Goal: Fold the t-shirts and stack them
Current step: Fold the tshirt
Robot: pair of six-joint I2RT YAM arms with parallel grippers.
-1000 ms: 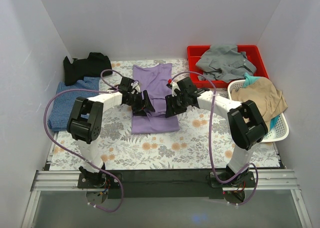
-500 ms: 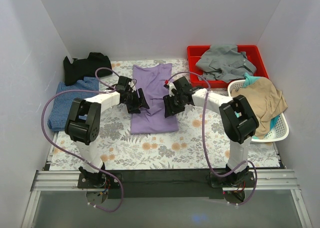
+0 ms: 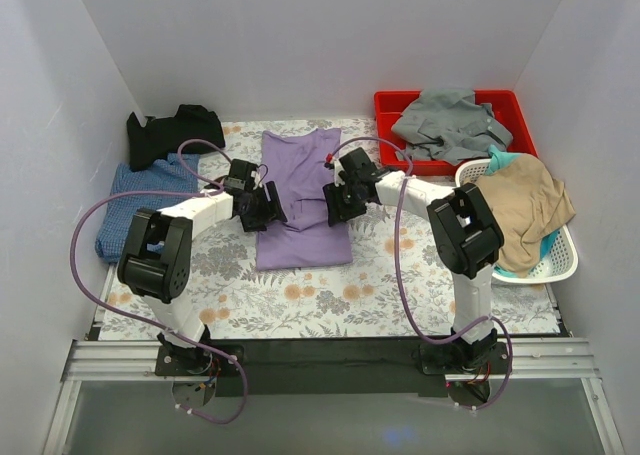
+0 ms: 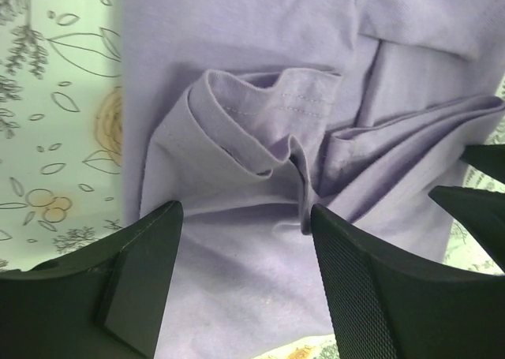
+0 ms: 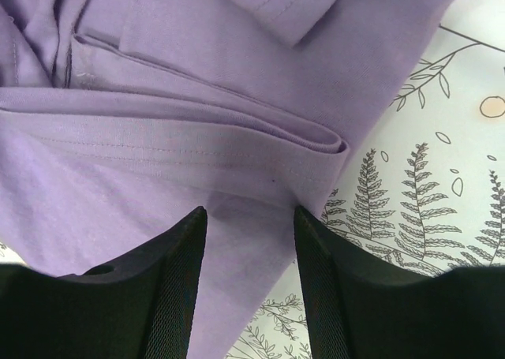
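Note:
The lilac-purple t-shirt (image 3: 303,195) lies flat in the middle of the floral cloth, sleeves folded in. My left gripper (image 3: 272,211) is open low over the shirt's left edge; in the left wrist view the crumpled folded sleeve (image 4: 268,146) lies ahead of the jaws. My right gripper (image 3: 335,207) is open low over the shirt's right edge; the right wrist view shows the folded edge (image 5: 237,138) just ahead. Neither holds cloth. The black t-shirt (image 3: 170,130) is bunched at the back left. The blue checked t-shirt (image 3: 135,210) lies at the left.
A red tray (image 3: 520,115) at the back right holds grey clothing (image 3: 450,123). A white basket (image 3: 560,260) at the right holds tan (image 3: 520,200) and teal clothes. White walls close in the left, back and right.
My left gripper has moved a little to the left, and my right gripper has come down a little. The shirt's lower part now lies flatter and straighter.

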